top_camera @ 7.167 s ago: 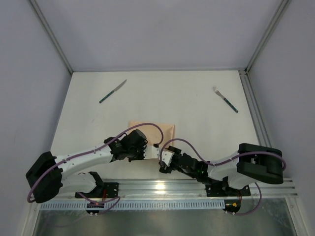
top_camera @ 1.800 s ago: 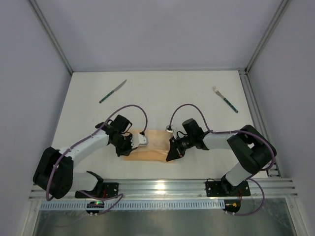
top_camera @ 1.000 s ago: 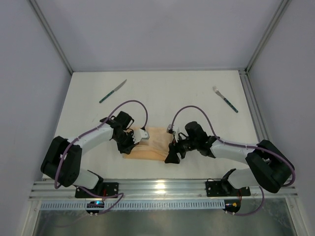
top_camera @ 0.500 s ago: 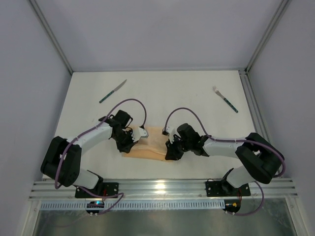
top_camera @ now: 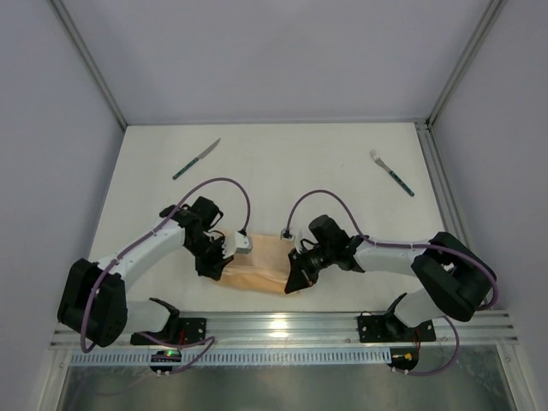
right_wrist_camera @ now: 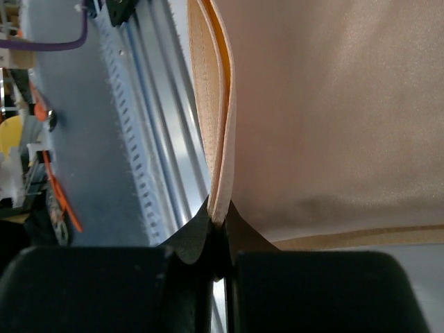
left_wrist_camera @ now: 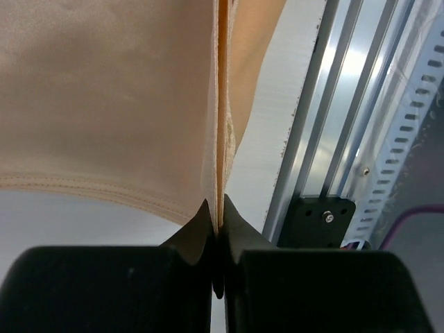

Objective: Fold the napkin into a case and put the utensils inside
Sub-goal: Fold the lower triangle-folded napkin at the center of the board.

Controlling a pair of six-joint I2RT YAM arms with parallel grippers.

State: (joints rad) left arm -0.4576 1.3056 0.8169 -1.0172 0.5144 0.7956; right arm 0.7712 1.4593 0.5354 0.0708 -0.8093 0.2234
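**One overhead camera, two wrist close-ups**

The top camera looks down from above the near edge over the whole desk (top_camera: 342, 171). Wrist cameras peer past the left hand (left_wrist_camera: 217, 232) and right hand (right_wrist_camera: 218, 225), very near. All three share the napkin (top_camera: 257, 270).

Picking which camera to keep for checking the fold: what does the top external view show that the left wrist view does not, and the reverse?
Only top external: the knife and the fork lying far back on the table, apart from the napkin, and the right end effector at the napkin's right edge.
Only left wrist: close up, the left end effector shut on stacked cloth layers, and the stitched hem.
Both: the peach napkin and the metal rail at the near edge.
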